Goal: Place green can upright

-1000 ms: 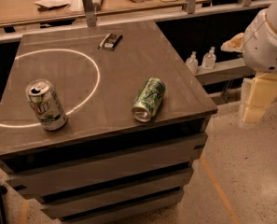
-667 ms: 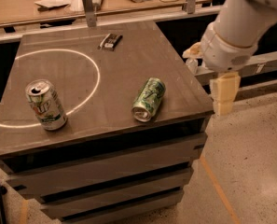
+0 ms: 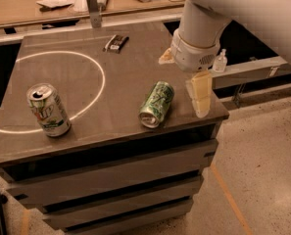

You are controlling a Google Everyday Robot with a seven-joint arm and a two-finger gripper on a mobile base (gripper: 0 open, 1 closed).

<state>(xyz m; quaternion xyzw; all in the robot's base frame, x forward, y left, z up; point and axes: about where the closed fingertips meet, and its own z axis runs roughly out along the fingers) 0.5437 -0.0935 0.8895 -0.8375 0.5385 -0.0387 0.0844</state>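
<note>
The green can (image 3: 156,104) lies on its side on the dark table (image 3: 86,141), right of centre, its silver end facing the front edge. My gripper (image 3: 201,98) hangs from the white arm (image 3: 201,38) over the table's right edge. It is just right of the green can, apart from it and holding nothing.
A paler silver-white can (image 3: 48,110) stands upright at the front left, on a white circle line (image 3: 98,94). A small dark object (image 3: 115,42) lies at the table's back. A cluttered bench (image 3: 61,6) with a metal post (image 3: 92,6) runs behind. A small bottle (image 3: 220,61) stands on the ledge to the right.
The arm has swung in from the right, and my gripper now hangs over the table's right edge, close to the green can. The cans have not moved.
</note>
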